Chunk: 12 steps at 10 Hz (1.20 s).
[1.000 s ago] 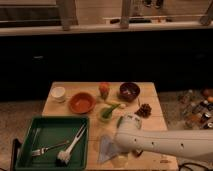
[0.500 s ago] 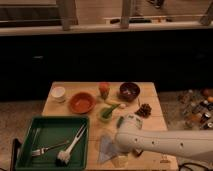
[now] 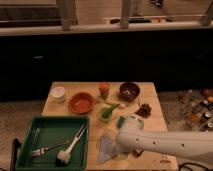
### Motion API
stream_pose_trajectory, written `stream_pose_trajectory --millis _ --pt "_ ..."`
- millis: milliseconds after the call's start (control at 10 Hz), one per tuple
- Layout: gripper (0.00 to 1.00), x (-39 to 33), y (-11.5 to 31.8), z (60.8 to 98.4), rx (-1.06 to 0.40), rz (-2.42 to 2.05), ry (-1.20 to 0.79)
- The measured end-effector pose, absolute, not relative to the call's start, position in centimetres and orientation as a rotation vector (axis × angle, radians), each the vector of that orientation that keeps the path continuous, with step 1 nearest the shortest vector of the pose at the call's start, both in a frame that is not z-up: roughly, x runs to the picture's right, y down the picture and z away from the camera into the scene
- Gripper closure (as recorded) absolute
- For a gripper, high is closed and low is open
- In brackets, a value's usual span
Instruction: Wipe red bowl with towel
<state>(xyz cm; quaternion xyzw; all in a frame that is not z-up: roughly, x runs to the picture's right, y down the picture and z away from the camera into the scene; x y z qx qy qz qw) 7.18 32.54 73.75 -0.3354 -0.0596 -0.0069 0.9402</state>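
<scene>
Compared with a moment ago, almost nothing differs. The green plastic tray [image 3: 30,125] at the left of the wooden tabletop [image 3: 150,122] holds its fork and brush as before. The glossy orange-red shallow bowl [image 3: 81,102] sits unmoved beside the white cup [image 3: 59,93], apart from the creased pale grey-blue towel [image 3: 107,148], which lies flat at the near edge. The white arm's [image 3: 170,144] gripper [image 3: 121,149] hangs at the towel's right edge, where it was. Whether it is open or closed on the cloth, I cannot tell. My judgement: the towel pickup is under way and wiping has not begun. No brand, label or writing is legible.
</scene>
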Motion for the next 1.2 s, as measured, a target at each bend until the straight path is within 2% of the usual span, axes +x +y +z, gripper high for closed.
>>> stream_pose_trajectory --millis 100,200,700,900,1200 --pt "0.25 6.7 32.3 74.2 -0.681 -0.031 -0.128" --pt "0.2 6.5 32.3 74.4 -0.684 -0.042 -0.129" --pt "0.2 5.2 32.1 75.7 -0.673 -0.092 -0.148" --pt "0.29 4.7 32.1 76.2 -0.654 -0.099 -0.167" --pt "0.61 4.5 32.0 77.3 -0.643 -0.09 -0.203"
